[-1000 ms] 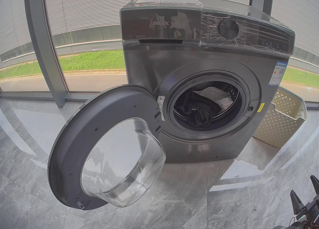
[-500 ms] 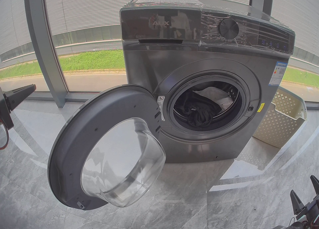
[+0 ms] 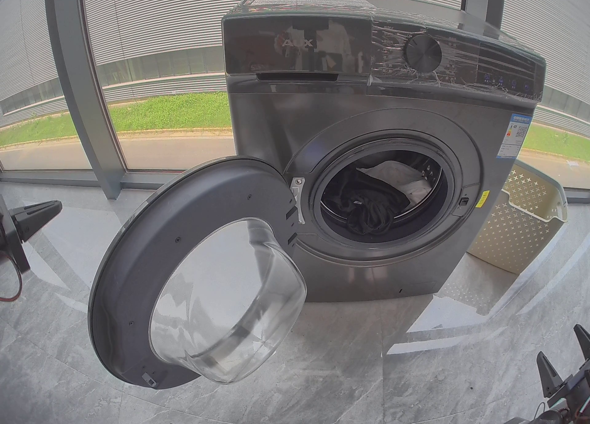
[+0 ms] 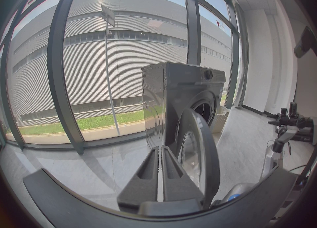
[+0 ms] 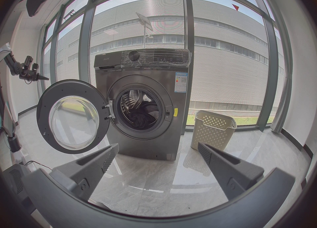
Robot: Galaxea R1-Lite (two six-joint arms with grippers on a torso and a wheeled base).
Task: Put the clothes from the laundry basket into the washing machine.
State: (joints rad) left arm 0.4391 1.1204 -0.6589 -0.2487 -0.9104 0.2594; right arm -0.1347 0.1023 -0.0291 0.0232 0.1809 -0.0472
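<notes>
Nearest, at lower right, the right gripper (image 3: 562, 345) stands spread and empty. The left gripper (image 3: 43, 210), at the left edge, is pressed together, lower than a moment ago. The door (image 3: 184, 271) hangs open toward it; clothes (image 3: 369, 204) lie in the washer (image 3: 381, 105), and the basket (image 3: 522, 222) stands at right, nearer the right gripper.

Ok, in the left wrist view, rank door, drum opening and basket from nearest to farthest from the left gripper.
1. Door: open, just ahead of the left gripper.
2. Drum opening: in the washer front, behind the door.
3. Basket: on the floor at the washer's far side.
</notes>
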